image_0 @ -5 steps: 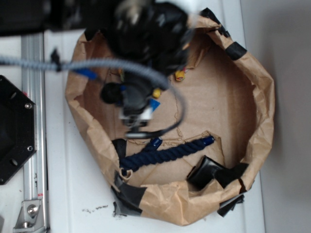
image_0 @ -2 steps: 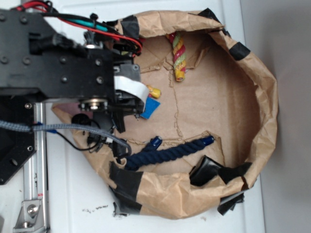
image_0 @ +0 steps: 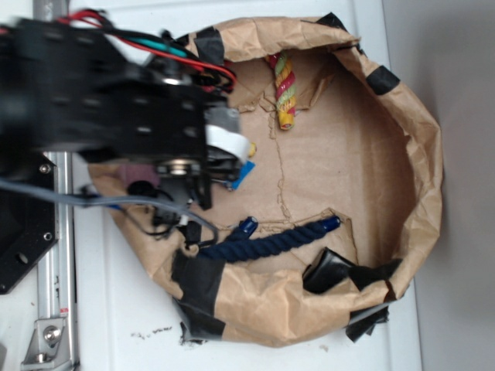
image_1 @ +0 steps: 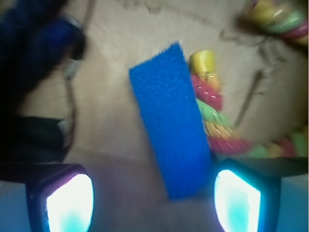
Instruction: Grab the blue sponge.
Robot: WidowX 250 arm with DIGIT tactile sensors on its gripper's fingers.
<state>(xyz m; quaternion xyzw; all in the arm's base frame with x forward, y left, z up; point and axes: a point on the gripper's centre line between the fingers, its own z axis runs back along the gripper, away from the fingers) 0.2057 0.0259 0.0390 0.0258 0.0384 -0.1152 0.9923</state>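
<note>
1. The sponge (image_1: 174,121) lies flat on the brown paper (image_0: 340,154), tilted, between the two fingers (image_1: 236,200), nearer the right one.
2. The fingers are spread apart, clear of the sponge, holding nothing.
3. A multicoloured rope (image_1: 212,113) lies just beside the sponge.
4. From outside, the arm (image_0: 116,108) hides most of the sponge (image_0: 243,175).
5. A navy rope (image_0: 267,241) lies nearer the paper's lower edge.

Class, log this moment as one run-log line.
phase: approach | gripper: open, above blue sponge | sponge: flat on paper, beside multicoloured rope | grasp: not yet
</note>
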